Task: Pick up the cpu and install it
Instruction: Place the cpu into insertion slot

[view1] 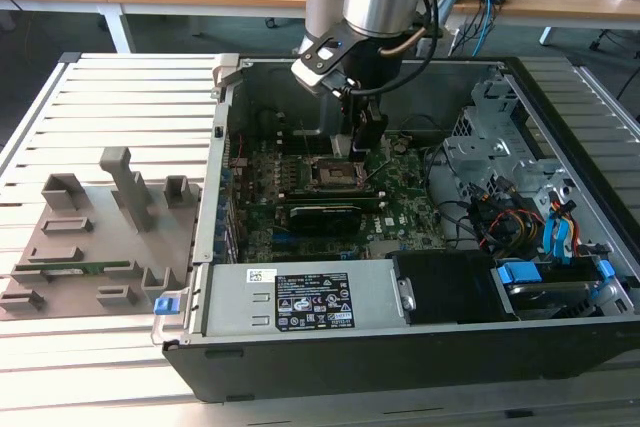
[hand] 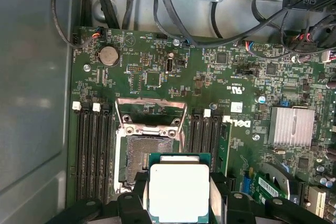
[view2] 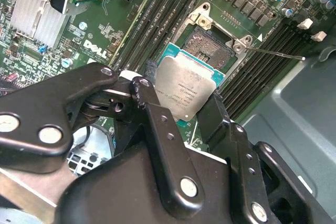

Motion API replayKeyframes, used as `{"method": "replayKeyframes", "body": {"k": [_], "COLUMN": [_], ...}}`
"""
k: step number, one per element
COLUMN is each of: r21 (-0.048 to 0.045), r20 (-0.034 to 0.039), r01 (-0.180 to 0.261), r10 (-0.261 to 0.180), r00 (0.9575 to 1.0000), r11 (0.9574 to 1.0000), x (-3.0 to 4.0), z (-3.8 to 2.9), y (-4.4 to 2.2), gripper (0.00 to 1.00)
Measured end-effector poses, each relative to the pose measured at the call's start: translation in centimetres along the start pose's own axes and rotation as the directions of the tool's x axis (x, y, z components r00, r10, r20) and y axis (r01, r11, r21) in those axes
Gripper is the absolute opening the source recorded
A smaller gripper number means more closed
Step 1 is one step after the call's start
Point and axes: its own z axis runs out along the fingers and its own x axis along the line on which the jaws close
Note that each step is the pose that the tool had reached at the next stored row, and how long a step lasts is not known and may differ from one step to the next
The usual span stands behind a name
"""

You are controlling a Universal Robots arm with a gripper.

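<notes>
One gripper (view2: 182, 94) clasping cpu (view2: 181, 74), above socket (hand: 137, 159), lid print (view2: 191, 91) probably illegible

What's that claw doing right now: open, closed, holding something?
Gripper: closed on the cpu, held by its edges over the open socket.
</notes>
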Motion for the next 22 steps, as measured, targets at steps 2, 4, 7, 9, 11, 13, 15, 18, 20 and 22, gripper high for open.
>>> {"method": "replayKeyframes", "body": {"k": [2, 4, 7, 9, 11, 13, 15, 18, 20, 22], "r21": [0.0001, 0.0001, 0.0001, 0.0001, 0.0001, 0.0001, 0.0001, 0.0001, 0.0, -0.0001], "r20": [0.0002, 0.0002, 0.0002, 0.0002, 0.0003, 0.0002, 0.0002, 0.0003, -0.0017, -0.0022], "r01": [0.0, 0.0, 0.0, 0.0, 0.0, 0.0, 0.0, 0.0, 0.0, 0.0], "r10": [0.0, 0.0, 0.0, 0.0, 0.0, 0.0, 0.0, 0.0, 0.0, 0.0], "r00": [1.0, 1.0, 1.0, 1.0, 1.0, 1.0, 1.0, 1.0, 1.0, 1.0], "r11": [1.0, 1.0, 1.0, 1.0, 1.0, 1.0, 1.0, 1.0, 1.0, 1.0], "x": [0.0, 0.0, 0.01, 0.02, 0.02, 0.03, 0.03, 0.05, 0.05, 0.08], "z": [0.08, 0.16, 0.36, 0.52, 0.62, 0.72, 0.8, 1.13, 1.23, 1.33], "y": [0.0, 0.01, 0.02, 0.02, 0.03, 0.03, 0.04, 0.05, 0.05, 0.07], "gripper": [0.55, 0.55, 0.55, 0.55, 0.55, 0.55, 0.55, 0.55, 0.55, 0.55]}}
